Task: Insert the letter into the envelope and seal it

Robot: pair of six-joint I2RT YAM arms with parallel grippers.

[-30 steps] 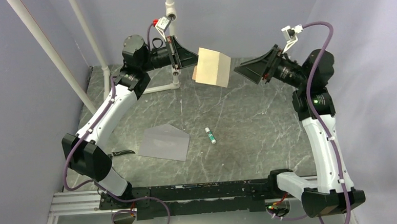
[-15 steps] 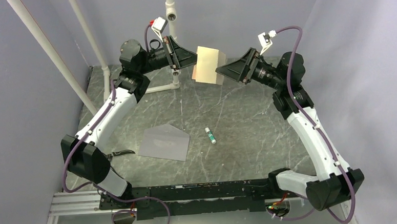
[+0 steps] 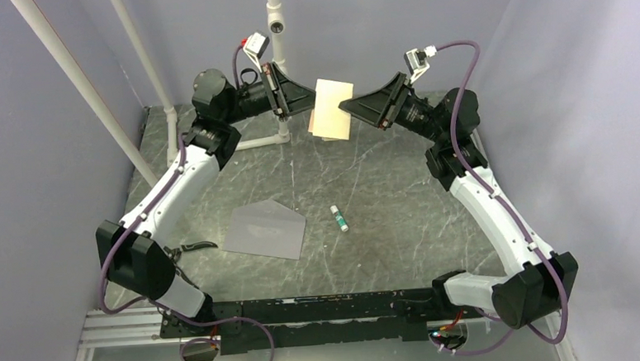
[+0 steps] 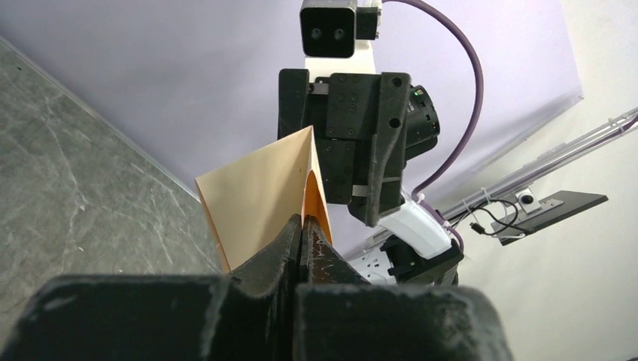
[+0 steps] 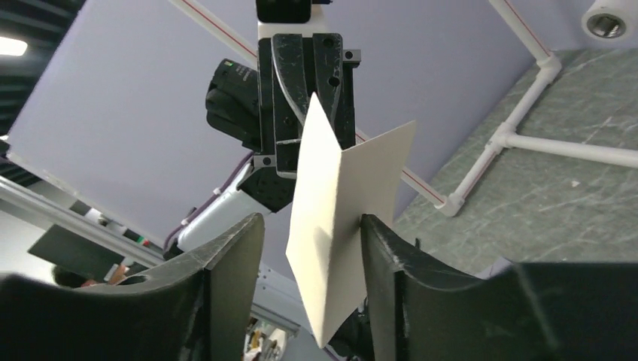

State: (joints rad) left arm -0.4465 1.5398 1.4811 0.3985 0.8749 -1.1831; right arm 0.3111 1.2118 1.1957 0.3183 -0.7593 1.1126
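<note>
Letter: the letter (image 3: 332, 108) hangs in the air over the back middle of the table (image 3: 400, 193), bent into a V along a crease, well apart from anything lying on the surface.
Left gripper: the left gripper (image 3: 309, 105) is clamped tight on the letter's left edge; its wrist view shows the jaws pressed together on the paper.
Right gripper: the right gripper (image 3: 347, 106) has its jaws apart, one on each side of the letter's free edge, with a gap showing beside the paper, so it has no hold yet.
Change: a second ago the right gripper stood well off to the right; it has since swung in until the paper sits between its fingers.
Meaning: this looks like a two-handed fold or a handover; insertion has not begun.
Envelope: the envelope (image 3: 265, 230) lies flat on the near left of the table, untouched, its flap open.
Other things: a small glue stick (image 3: 339, 218) lies just right of the envelope.
In the way: the white pipe frame (image 3: 274, 34) stands close behind the grippers and could be knocked.
</note>
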